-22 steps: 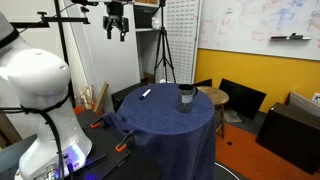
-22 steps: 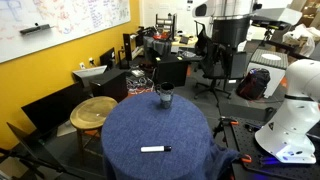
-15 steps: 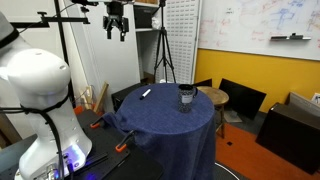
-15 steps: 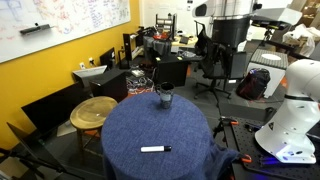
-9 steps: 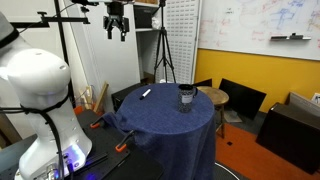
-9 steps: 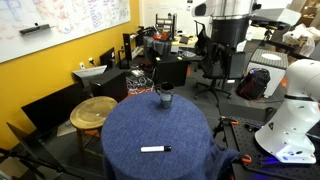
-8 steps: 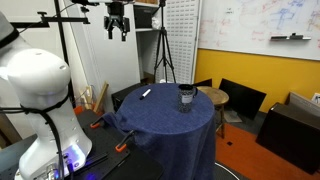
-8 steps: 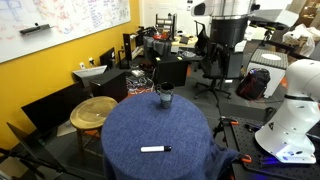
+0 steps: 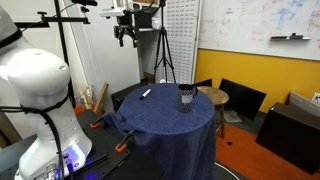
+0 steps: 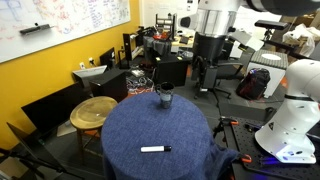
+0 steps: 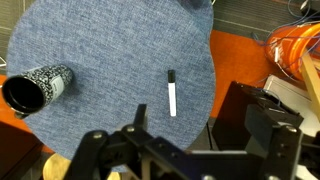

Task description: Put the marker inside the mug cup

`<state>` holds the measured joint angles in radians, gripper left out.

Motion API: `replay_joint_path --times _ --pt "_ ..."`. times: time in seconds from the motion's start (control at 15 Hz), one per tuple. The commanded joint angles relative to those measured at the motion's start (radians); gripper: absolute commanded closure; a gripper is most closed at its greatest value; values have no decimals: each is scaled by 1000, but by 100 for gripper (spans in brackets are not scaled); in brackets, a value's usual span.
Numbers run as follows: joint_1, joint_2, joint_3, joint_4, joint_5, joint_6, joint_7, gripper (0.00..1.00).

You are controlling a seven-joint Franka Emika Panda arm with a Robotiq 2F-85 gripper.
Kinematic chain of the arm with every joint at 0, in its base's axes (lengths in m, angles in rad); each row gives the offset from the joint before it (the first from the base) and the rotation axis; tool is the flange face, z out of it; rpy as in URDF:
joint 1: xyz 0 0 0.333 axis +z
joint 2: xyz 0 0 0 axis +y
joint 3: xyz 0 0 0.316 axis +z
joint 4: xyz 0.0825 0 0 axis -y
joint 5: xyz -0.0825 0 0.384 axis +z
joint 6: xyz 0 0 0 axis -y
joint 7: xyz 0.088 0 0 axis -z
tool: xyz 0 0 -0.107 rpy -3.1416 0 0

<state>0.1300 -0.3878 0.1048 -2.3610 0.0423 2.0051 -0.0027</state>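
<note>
The marker (image 9: 146,93), white with a dark end, lies flat on the round table covered in blue cloth (image 9: 165,120). It shows in both exterior views (image 10: 154,149) and in the wrist view (image 11: 172,92). The dark mug cup (image 9: 186,97) stands upright near the table's other side (image 10: 165,98), well apart from the marker; the wrist view (image 11: 38,87) shows it at far left. My gripper (image 9: 126,38) hangs high above the table, open and empty (image 11: 205,130). In an exterior view the arm (image 10: 210,40) is behind the mug.
A round wooden stool (image 9: 213,96) stands beside the table (image 10: 93,110). A white robot body (image 9: 35,80) is close by. Black chairs, a tripod and cluttered desks surround the table. Orange floor shows past the cloth's edge (image 11: 235,60).
The arm has started moving: the gripper has shifted sideways and slightly lower above the table. The marker and the mug have not moved.
</note>
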Motion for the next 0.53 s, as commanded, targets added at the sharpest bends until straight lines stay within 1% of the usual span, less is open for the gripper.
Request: replay_joint_path --times 0.0,0.27,0.47 --pt "-7 67 -21 -20 -7 132 -81 0" --pt "-6 156 -35 -30 6 265 -135 0" --pt "-4 231 -23 -17 15 327 -102 0"
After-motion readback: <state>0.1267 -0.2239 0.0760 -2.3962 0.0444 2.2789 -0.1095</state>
